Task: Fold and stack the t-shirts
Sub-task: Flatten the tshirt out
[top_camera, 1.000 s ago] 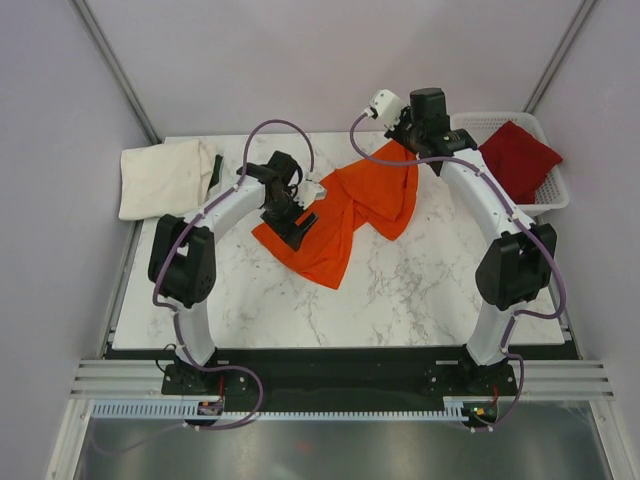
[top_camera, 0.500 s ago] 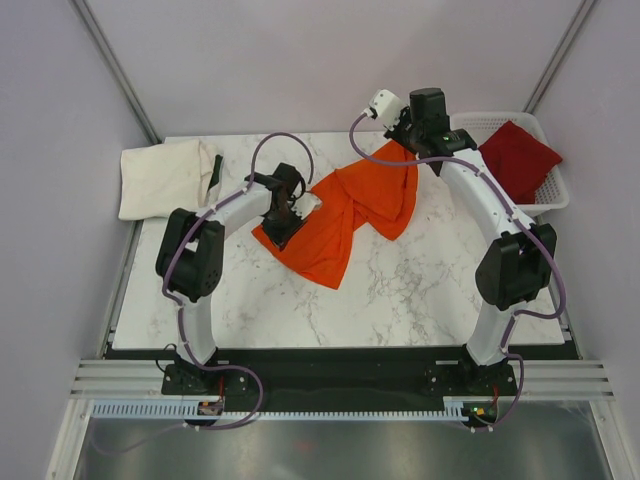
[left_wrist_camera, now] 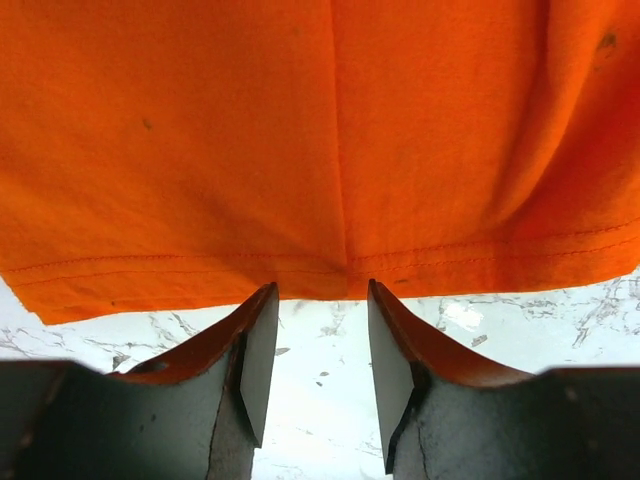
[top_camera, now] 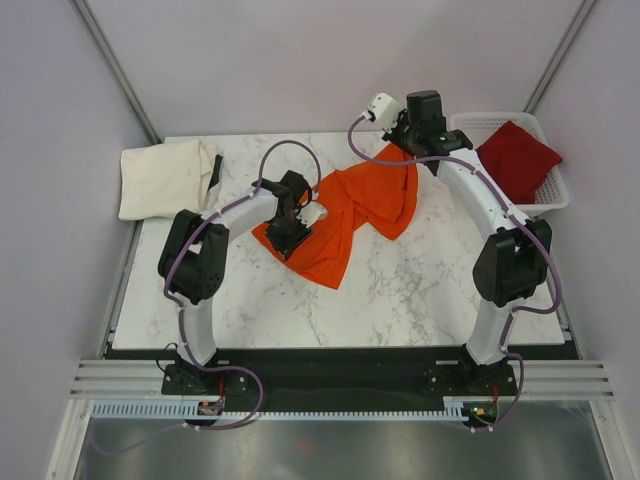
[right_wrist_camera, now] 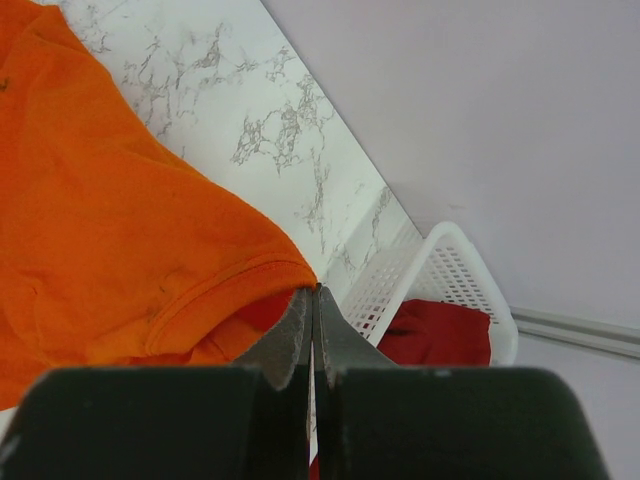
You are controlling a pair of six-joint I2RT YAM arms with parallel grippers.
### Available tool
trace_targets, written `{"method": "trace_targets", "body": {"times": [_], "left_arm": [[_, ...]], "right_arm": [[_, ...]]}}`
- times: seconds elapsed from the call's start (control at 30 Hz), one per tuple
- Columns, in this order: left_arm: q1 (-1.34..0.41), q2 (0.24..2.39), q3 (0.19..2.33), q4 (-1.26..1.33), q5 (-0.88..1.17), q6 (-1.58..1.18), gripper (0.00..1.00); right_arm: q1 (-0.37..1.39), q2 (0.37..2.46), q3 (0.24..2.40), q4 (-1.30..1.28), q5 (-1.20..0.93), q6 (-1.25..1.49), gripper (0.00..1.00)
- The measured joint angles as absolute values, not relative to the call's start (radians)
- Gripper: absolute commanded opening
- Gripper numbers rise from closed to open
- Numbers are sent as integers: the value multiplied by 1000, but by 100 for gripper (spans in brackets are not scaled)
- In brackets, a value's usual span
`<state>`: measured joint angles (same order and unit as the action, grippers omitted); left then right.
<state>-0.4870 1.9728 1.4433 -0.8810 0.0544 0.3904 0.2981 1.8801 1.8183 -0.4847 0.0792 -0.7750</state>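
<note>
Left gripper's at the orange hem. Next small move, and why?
Probably ease the left gripper forward, then close: its jaws stand open with the hem of the orange t-shirt just at the tips, not between them, while the right gripper pinches another edge.

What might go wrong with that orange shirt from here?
The left hand is open, with the hem of the orange t-shirt only at its tips, so closing might miss it or grab too little. The right hand pinches just a thin edge; a pull may slip it free. The shirt lies twisted mid-table, so the fold could turn out crooked.
</note>
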Motion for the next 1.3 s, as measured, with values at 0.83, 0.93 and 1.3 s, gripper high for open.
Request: {"method": "trace_targets", "body": {"times": [0.83, 0.93, 1.3], "left_arm": [[-498, 1971, 1431, -882, 52, 379, 2], [-498, 1970, 1431, -882, 42, 379, 2], [-440, 1838, 1474, -881, -28, 395, 2]], "right_arm": [[297, 1882, 1818, -480, 79, -772, 0], [297, 1882, 1818, -478, 79, -771, 0], [295, 1881, 1788, -470, 79, -764, 0]]}}
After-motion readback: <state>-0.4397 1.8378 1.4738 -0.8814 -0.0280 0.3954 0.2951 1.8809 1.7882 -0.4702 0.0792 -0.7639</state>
